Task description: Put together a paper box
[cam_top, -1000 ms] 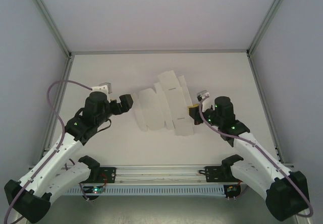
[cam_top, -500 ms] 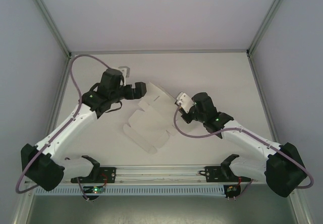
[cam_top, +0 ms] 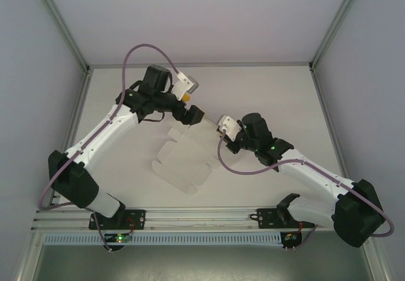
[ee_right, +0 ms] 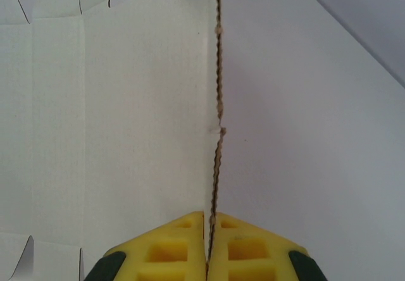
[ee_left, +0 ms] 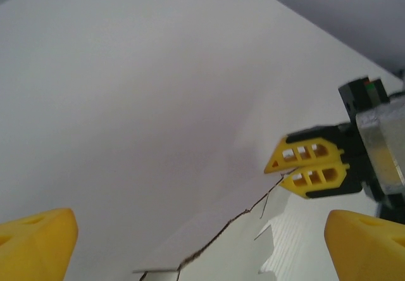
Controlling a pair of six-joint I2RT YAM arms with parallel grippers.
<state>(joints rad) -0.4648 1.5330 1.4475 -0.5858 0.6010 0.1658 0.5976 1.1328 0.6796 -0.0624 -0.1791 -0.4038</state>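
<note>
- Trouble could come if the right gripper [ee_right: 207, 221] tugs too hard: the thin box [cam_top: 183, 161] might tear or slip out of its pinch
- Left gripper [ee_left: 199, 246] could bump the box and bend a flap the wrong way if it comes in crooked
- Right jaws are squeezed tight on one edge of the box
- Left jaws are spread wide and hold nothing, near the far edge of the box
- Box is an unfolded sheet in the middle of the table [cam_top: 278, 91], between the arms

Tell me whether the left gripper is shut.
No, the left gripper is open: its yellow fingertips stand far apart at the wrist view's lower corners.
</note>
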